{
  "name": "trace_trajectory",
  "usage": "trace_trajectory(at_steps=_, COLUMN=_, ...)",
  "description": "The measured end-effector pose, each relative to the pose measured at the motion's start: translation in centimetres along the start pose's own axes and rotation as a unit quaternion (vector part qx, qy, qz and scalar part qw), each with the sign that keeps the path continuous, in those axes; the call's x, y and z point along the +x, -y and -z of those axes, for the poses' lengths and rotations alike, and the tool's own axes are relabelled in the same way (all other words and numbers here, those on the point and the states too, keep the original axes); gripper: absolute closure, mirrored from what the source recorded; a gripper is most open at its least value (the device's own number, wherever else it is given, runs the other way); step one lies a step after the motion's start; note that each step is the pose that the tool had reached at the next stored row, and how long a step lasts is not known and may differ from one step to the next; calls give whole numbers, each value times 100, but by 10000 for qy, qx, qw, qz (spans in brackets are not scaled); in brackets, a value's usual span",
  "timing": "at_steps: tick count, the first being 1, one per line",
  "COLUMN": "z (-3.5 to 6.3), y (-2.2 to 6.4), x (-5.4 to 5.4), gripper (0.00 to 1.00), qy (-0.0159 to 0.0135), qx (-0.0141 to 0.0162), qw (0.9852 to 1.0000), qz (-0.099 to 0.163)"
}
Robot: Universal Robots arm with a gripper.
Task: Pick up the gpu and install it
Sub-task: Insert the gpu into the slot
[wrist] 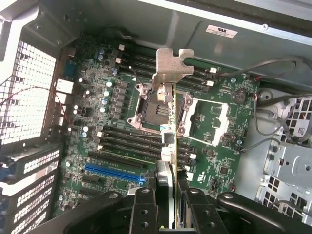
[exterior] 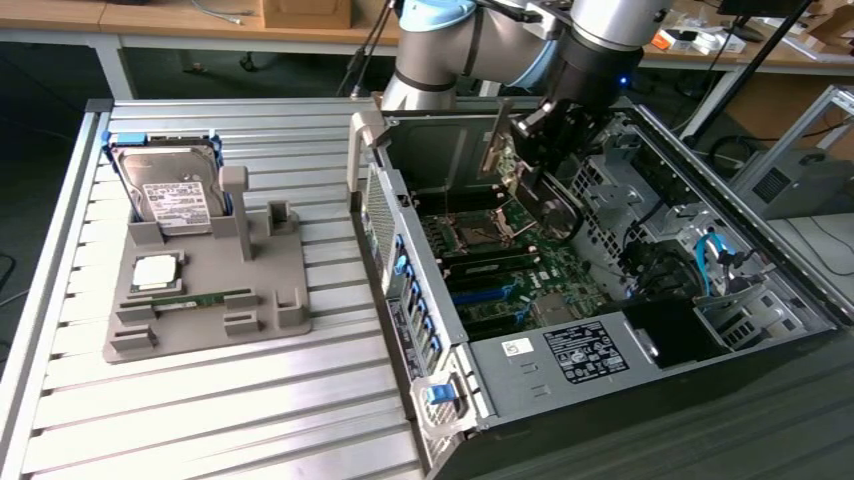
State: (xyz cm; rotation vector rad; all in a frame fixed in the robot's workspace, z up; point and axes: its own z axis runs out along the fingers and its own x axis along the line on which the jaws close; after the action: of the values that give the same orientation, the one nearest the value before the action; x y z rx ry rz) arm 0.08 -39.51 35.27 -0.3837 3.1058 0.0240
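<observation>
We see the gripper [wrist: 167,197] clamped on the gpu [wrist: 168,124], its two black, screw-studded fingers [wrist: 145,209] pressing the broad faces of the thin card, which appears edge-on as a narrow strip ending in a bent, bare-metal bracket [wrist: 171,68]. In the exterior view the gripper [exterior: 567,125] holds the gpu [exterior: 507,150] upright inside the open grey sheet-metal computer case [exterior: 561,365], above the green motherboard [wrist: 219,161] with its long blue slot [wrist: 114,171]. To the exterior view's left, a silver hard drive [exterior: 174,195] stands in a grey moulded holder [exterior: 200,320] on the ribbed aluminium table [exterior: 267,410].
</observation>
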Motion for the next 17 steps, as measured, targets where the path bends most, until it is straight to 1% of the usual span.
trace_trajectory(at_steps=4, z=0, y=0, x=0, gripper=73, qy=-2, qx=-2, qw=9999, qz=143)
trace_trajectory(at_steps=11, z=0, y=0, x=0, gripper=73, qy=-6, qx=-5, qw=9992, qz=395)
trace_trajectory(at_steps=17, z=0, y=0, x=0, gripper=73, qy=-9, qx=-9, qw=9978, qz=657)
